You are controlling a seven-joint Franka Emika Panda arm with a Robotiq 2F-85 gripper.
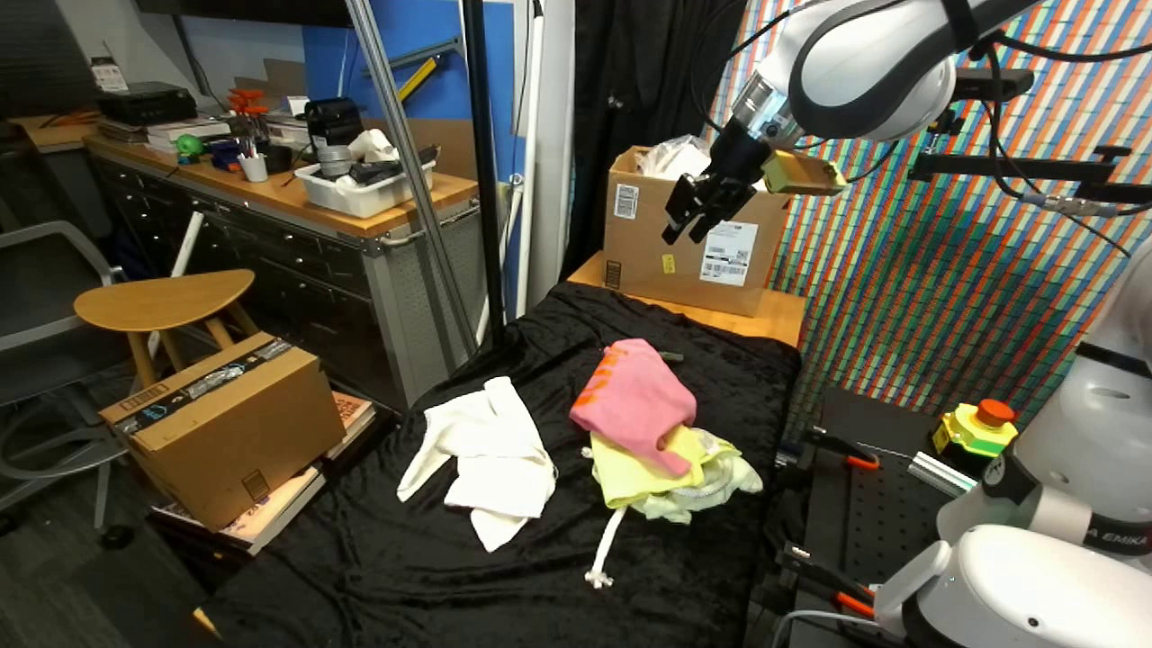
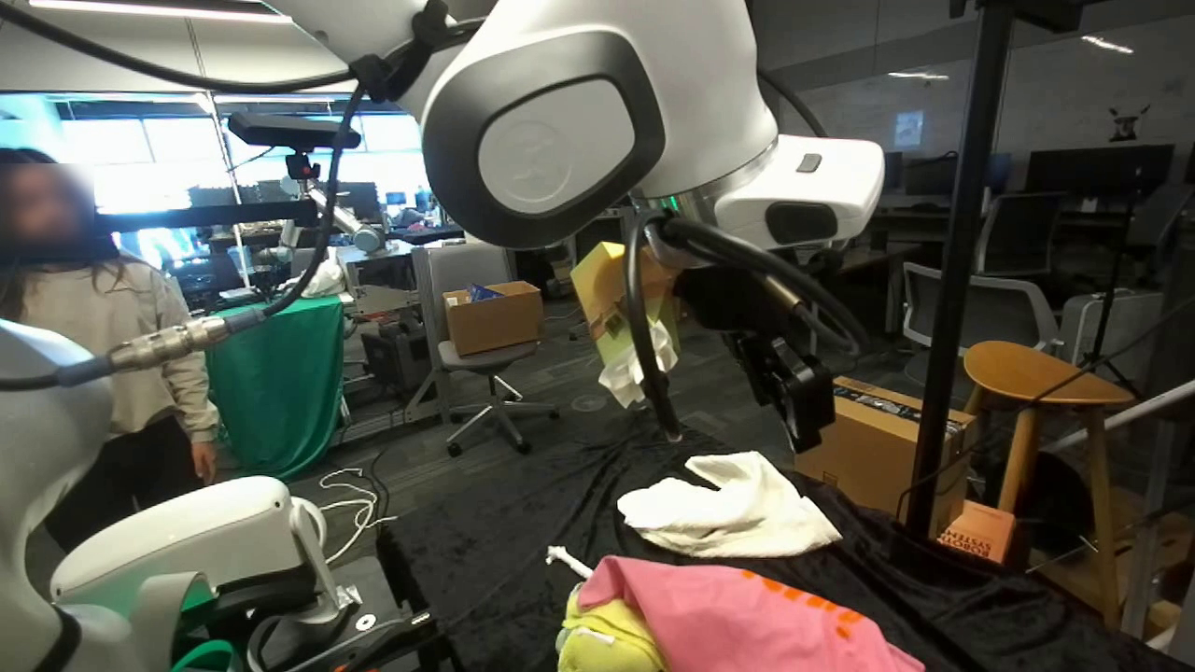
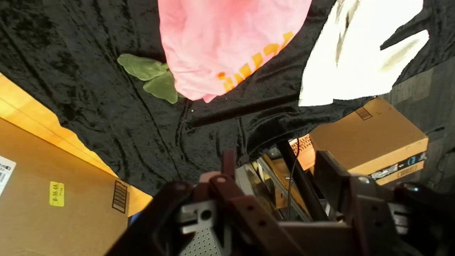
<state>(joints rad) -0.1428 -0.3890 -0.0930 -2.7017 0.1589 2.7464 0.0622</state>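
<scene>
Well, left to right in an exterior view, one white cloth [image 1: 498,445] lay on one black velvet cloth [image 1: 405,576]. To the white cloth's right, one pink cloth [image 1: 634,396] lay on one yellow cloth [image 1: 627,474]. One gripper [image 1: 684,235] hung in the air, its two fingers apart, gripping nothing. One cardboard box [image 1: 652,243] stood behind it.

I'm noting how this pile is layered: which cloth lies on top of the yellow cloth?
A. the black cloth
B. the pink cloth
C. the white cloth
B: an exterior view shows the pink cloth draped over part of the yellow cloth, while the white cloth lies apart from both on the black cloth.
</scene>
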